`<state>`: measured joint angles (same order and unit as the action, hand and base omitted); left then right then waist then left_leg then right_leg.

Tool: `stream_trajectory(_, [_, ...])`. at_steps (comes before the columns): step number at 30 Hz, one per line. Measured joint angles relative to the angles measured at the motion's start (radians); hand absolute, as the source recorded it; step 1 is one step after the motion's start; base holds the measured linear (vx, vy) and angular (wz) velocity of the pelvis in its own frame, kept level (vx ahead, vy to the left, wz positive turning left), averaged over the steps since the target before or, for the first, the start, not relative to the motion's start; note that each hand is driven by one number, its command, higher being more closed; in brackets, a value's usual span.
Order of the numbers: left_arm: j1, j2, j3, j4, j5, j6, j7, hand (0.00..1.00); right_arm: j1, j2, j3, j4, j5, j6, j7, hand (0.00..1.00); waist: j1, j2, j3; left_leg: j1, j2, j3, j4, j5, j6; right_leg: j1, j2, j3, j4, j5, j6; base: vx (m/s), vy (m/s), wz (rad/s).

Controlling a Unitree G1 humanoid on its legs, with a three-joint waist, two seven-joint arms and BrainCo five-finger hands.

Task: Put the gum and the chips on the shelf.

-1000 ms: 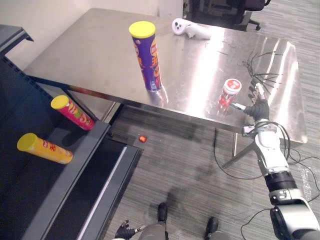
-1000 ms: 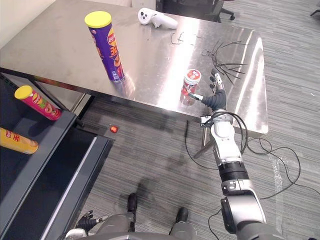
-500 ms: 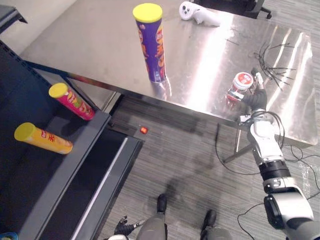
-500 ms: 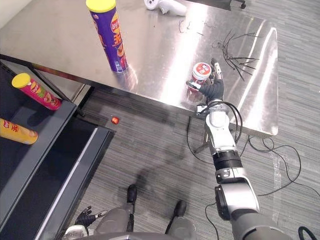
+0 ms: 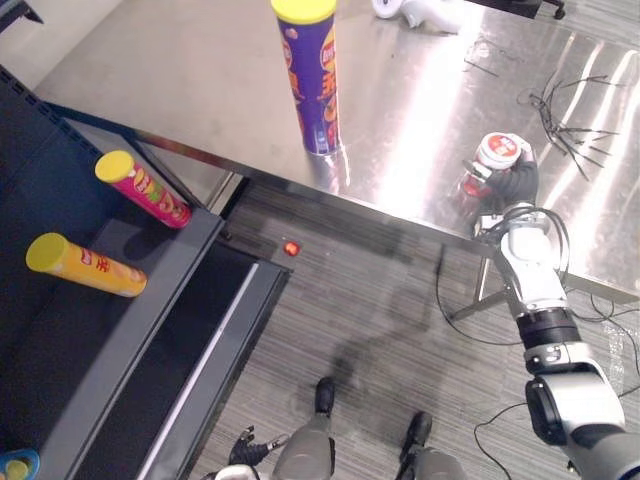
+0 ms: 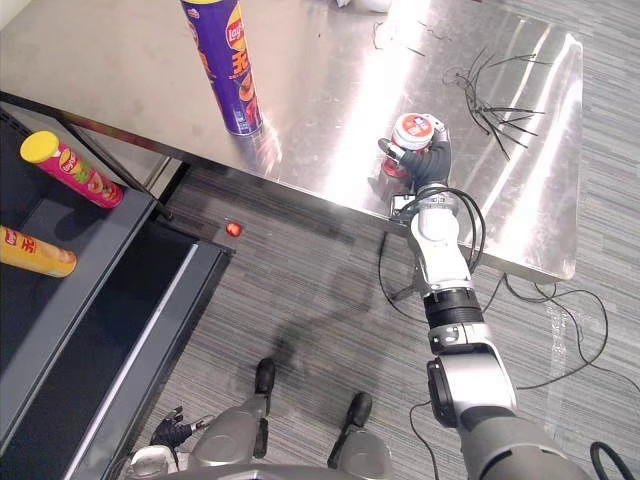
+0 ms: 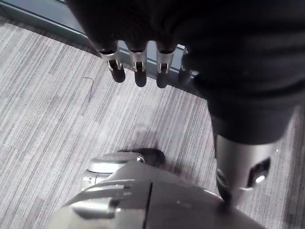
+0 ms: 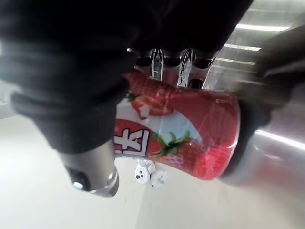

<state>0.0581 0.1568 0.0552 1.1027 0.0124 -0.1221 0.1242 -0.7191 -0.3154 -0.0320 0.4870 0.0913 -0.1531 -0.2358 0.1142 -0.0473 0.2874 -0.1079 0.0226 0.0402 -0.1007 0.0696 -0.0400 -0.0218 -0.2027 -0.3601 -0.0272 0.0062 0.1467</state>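
The gum, a small red tub with a white lid [image 5: 497, 153], stands near the front edge of the steel table [image 5: 180, 90]. My right hand [image 5: 517, 183] is wrapped round it from the right. In the right wrist view the fingers [image 8: 183, 67] curl over the red strawberry-printed tub [image 8: 190, 138]. The chips, a tall purple can with a yellow lid [image 5: 316, 85], stand upright on the table well to the left of the gum. My left hand [image 7: 138, 67] hangs low over the carpet with its fingers relaxed and holds nothing.
A dark shelf [image 5: 150, 320] stands at the left, below table height, with a pink can [image 5: 145, 190] and a yellow can [image 5: 85, 267] standing on it. A white controller [image 5: 420, 12] and black cable ties [image 5: 565, 110] lie farther back. A small red object [image 5: 291, 247] is on the floor.
My right hand moved up to the gum tub from its right and its fingers closed round it. The camera has shifted; the cans stayed in place.
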Motion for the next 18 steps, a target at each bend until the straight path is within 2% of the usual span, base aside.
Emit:
stream_trajectory(4, [0.000, 0.000, 0.000, -0.003, 0.001, 0.001, 0.001, 0.00, 0.015, 0.021, -0.001, -0.023, -0.014, 0.001, 0.001, 1.00, -0.001, -0.001, 0.000, 0.005, 0.000, -0.004, 0.002, 0.000, 0.000, 0.009, 0.000, -0.005, -0.004, 0.000, 0.000, 0.00, 0.002, 0.03])
stream_trajectory(8, [0.001, 0.002, 0.004, -0.014, 0.005, 0.003, 0.000, 0.00, 0.153, 0.021, -0.001, -0.220, -0.014, 0.001, 0.016, 1.00, -0.007, -0.005, -0.003, 0.017, -0.001, -0.026, 0.004, 0.001, -0.002, 0.034, -0.001, -0.023, -0.004, 0.000, 0.000, 0.03, 0.004, 0.17])
stream_trajectory(11, [0.011, 0.004, 0.016, -0.020, 0.010, 0.007, -0.004, 0.00, 0.232, 0.023, 0.000, -0.348, -0.013, -0.002, 0.050, 1.00, -0.023, -0.015, -0.007, 0.043, -0.003, -0.023, 0.004, 0.000, -0.002, 0.061, -0.003, -0.018, -0.004, 0.000, 0.001, 0.02, 0.010, -0.01])
stream_trajectory(15, [0.026, 0.015, 0.032, -0.016, 0.014, 0.016, -0.021, 0.00, 0.412, 0.024, 0.005, -0.545, 0.012, -0.038, 0.133, 1.00, -0.030, -0.053, -0.047, 0.072, 0.005, 0.018, 0.004, -0.005, -0.009, 0.063, 0.000, 0.028, -0.004, 0.000, 0.001, -0.02, 0.003, -0.30])
stream_trajectory(18, [0.028, 0.017, 0.041, 0.006, 0.041, 0.017, -0.023, 0.00, 0.513, 0.024, 0.013, -0.602, 0.040, -0.047, 0.171, 1.00, -0.037, -0.058, -0.080, 0.083, 0.010, 0.033, 0.004, -0.008, -0.013, 0.063, 0.003, 0.045, -0.004, 0.000, 0.002, -0.07, -0.010, -0.21])
